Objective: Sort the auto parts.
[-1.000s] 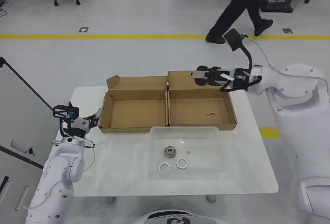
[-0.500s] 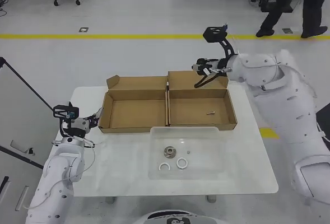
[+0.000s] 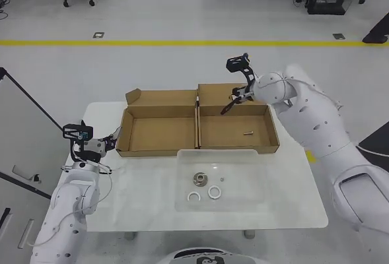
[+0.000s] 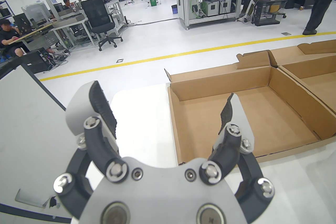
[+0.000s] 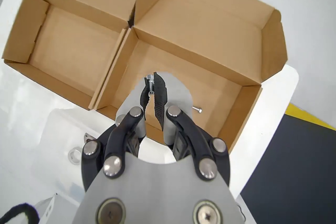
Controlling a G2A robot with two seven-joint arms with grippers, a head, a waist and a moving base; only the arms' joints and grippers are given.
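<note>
Bolt (image 5: 150,80) is pinched between the right gripper's (image 5: 152,84) fingers above the right box (image 5: 218,33), where a second bolt (image 5: 197,109) lies. The top view puts the gripper over that box's far edge, so bring it inward and lower before releasing. The left wrist view shows the left gripper (image 4: 163,92), fingers spread, well apart from that box.

Left box (image 3: 161,132), right box (image 3: 227,132) open upward; clear tray (image 3: 247,195) walls perhaps obstruct.
</note>
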